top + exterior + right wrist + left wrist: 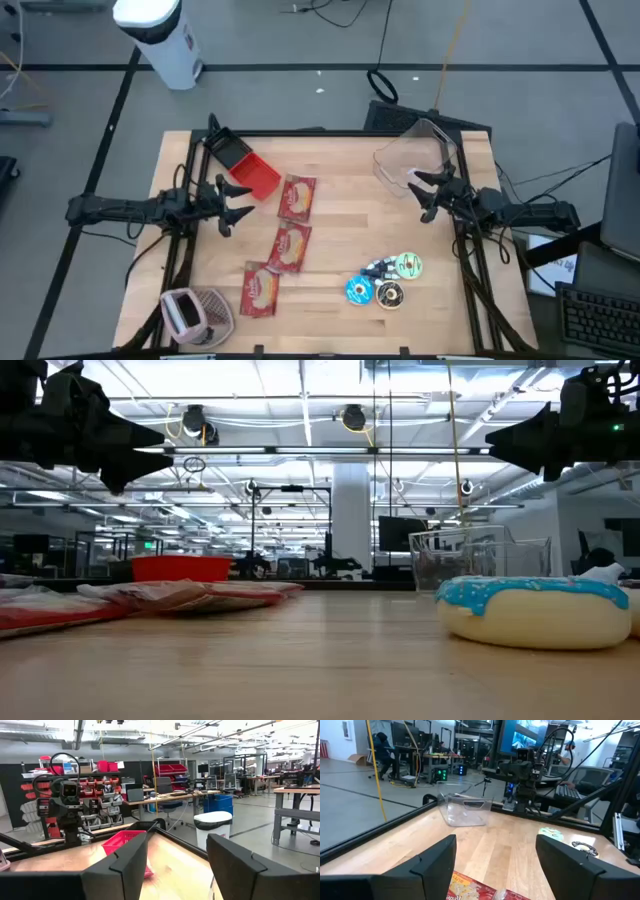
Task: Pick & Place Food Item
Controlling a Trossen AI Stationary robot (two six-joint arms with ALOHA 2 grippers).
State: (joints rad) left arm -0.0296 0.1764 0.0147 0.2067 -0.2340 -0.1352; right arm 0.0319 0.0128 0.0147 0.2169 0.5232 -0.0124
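Observation:
Three red snack packets (pixel 297 197), (pixel 290 246), (pixel 260 291) lie flat in a row down the table's middle. Several iced donuts (pixel 385 282) lie near the front right; the blue-iced one (pixel 535 610) fills the low view's right. A red basket (pixel 250 172) stands at the far left and a clear container (pixel 415 155) at the far right. My left gripper (pixel 235 200) hovers open beside the red basket, above the table, pointing right (pixel 495 865). My right gripper (pixel 425 195) hovers open just in front of the clear container, pointing left (pixel 177 865). Neither has anything between its fingers.
A grey and pink basket-like thing (pixel 195 312) sits at the table's front left corner. A dark frame (pixel 330 132) runs along the table's far edge. A white bin (pixel 165 40) stands on the floor beyond the table. Bare wood (pixel 370 220) and the farthest snack packet lie between the two grippers.

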